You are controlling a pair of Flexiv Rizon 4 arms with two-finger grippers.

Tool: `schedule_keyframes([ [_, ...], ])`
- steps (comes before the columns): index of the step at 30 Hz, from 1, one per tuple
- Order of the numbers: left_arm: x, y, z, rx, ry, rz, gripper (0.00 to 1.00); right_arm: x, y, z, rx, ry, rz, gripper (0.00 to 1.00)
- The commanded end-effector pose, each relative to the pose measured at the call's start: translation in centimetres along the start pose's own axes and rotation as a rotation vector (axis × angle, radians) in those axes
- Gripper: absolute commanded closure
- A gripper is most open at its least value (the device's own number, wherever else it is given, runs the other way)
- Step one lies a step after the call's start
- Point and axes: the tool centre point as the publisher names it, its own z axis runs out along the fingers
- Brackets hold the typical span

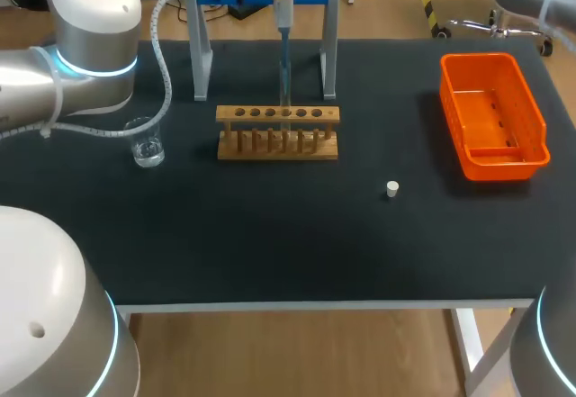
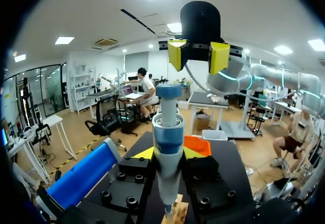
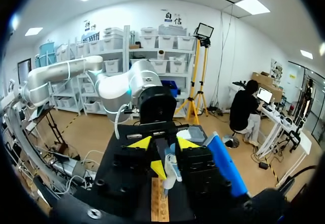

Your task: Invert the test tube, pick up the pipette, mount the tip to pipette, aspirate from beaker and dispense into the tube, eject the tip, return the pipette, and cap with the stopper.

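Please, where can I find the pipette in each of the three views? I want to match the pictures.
Head view: the pipette stands upright in the far middle, directly over the wooden rack.
Left wrist view: the pipette is between the fingers of the left gripper, with the wooden rack under it.
Right wrist view: the pipette is just ahead of the right gripper, above the wooden rack.
Shared landmark: the wooden rack.

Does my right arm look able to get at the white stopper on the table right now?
Probably yes: the stopper lies alone on the table, clear of the rack and orange bin, and the right gripper is open and empty.
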Motion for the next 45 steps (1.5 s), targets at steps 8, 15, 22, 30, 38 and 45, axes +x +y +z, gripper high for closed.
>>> schedule_keyframes([
  [8, 0.0, -0.1, 0.0, -0.001, -0.001, 0.000, 1.00, 0.9, -1.9, -2.6, -0.010, 0.013, -0.026, 0.00],
  [15, 0.0, -0.1, 0.0, -0.001, -0.001, 0.000, 1.00, 1.5, -4.4, -4.0, 0.014, 0.022, -0.052, 0.00],
  [22, 0.0, -0.1, 0.0, -0.001, -0.001, 0.000, 1.00, 1.4, -7.8, -4.7, 0.008, 0.040, -0.084, 0.00],
  [30, 0.0, -0.1, 0.0, -0.001, -0.001, 0.000, 1.00, 1.3, -12.8, -3.4, 0.017, 0.064, -0.087, 0.00],
  [38, 0.0, -0.1, 0.0, -0.001, -0.001, 0.000, 1.00, 1.1, -16.7, -0.7, 0.019, 0.091, -0.105, 0.00],
  [45, 0.0, -0.1, 0.0, -0.001, -0.001, 0.000, 1.00, 1.1, -19.6, 2.1, 0.030, 0.107, -0.092, 0.00],
])
